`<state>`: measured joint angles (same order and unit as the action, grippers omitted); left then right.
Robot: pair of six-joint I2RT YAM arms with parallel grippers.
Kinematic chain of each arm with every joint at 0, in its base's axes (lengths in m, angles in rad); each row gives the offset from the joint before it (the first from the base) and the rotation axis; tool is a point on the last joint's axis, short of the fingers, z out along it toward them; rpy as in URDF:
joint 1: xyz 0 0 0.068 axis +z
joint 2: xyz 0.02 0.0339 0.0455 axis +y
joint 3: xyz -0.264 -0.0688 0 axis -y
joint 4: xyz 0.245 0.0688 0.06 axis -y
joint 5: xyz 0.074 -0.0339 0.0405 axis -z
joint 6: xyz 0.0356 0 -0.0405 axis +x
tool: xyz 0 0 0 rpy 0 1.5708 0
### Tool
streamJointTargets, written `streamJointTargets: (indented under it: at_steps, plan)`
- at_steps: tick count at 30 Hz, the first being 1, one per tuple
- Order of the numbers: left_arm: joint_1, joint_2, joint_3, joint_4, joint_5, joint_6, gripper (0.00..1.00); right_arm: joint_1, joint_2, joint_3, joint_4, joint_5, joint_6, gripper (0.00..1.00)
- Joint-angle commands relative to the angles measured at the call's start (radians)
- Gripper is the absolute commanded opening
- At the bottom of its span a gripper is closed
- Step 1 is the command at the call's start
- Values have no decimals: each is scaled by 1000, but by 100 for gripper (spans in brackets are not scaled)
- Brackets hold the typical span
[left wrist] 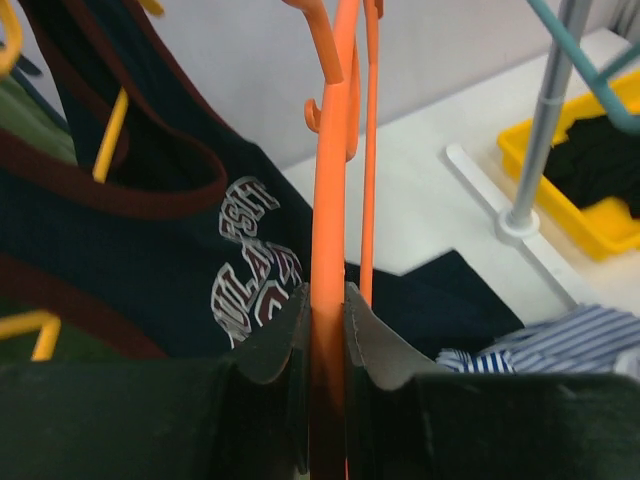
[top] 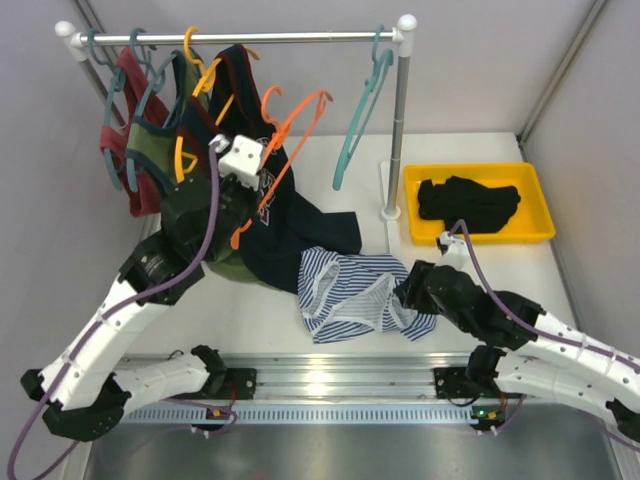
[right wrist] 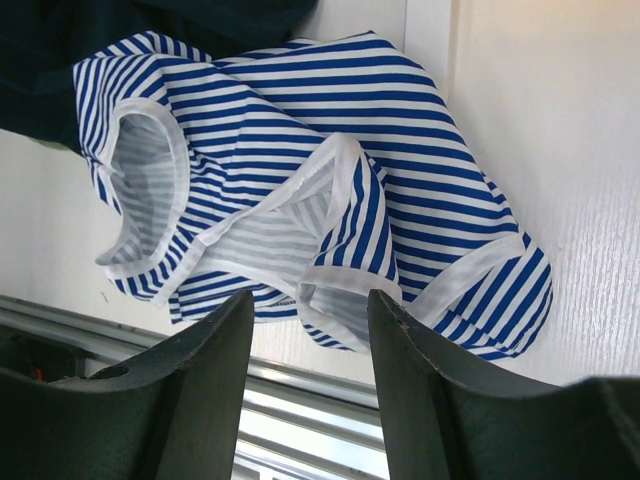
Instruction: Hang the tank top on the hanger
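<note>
L arm rises from its base at near left, elbow bent, forearm angled up and inward twd the rail [top: 250, 38]. L tool [top: 258, 178] sits high, right beside the hung clothes. R arm lies low, folded in from near right, wrist pointing left. R tool [top: 405, 288] hovers at the right edge of the tank top [top: 350, 290].

L tool: jaws nearly closed, clamped on the hanger [top: 292, 128], which is clear of the rail, tilted, hook up. R tool: jaws approx half apart, nothing btwn them.

Tank top lies crumpled on the surface [top: 470, 150] near centre, its far edge meeting the navy top [top: 290, 230] that drapes down there.

L wrist view alone shows the pads [left wrist: 270, 345] pressing both sides of one orange bar, a second thin bar just right of it, plus lettering on the navy top. R wrist view alone shows the fingers [right wrist: 200, 370] spread w/ the pale armhole trim seen past their tips, not pinched. Overhead alone shows both arms whole, plus a tray [top: 480, 236] w/ a black garment [top: 468, 198] at far right.
</note>
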<state>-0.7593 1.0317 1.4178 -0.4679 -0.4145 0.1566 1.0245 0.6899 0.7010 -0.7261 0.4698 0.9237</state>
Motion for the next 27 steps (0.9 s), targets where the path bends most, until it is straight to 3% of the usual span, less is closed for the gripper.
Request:
streamJointTargets:
  at_steps: [1,7,19,22,27]
  plan:
    - [5,-120,-68,-118,84,-90,0,-4,31,40,4,0,-28,49]
    - [3,-211,-120,-293,201,-155,0,-4,77,40,17,-52,-2,47]
    - [3,-225,-177,-402,539,-201,0,-4,126,-92,145,-111,79,43]
    - [5,-222,-169,-419,585,-187,0,-4,134,-100,87,-62,93,39]
    - [5,-194,-157,-451,678,-166,0,-9,47,-142,-21,-25,139,22]
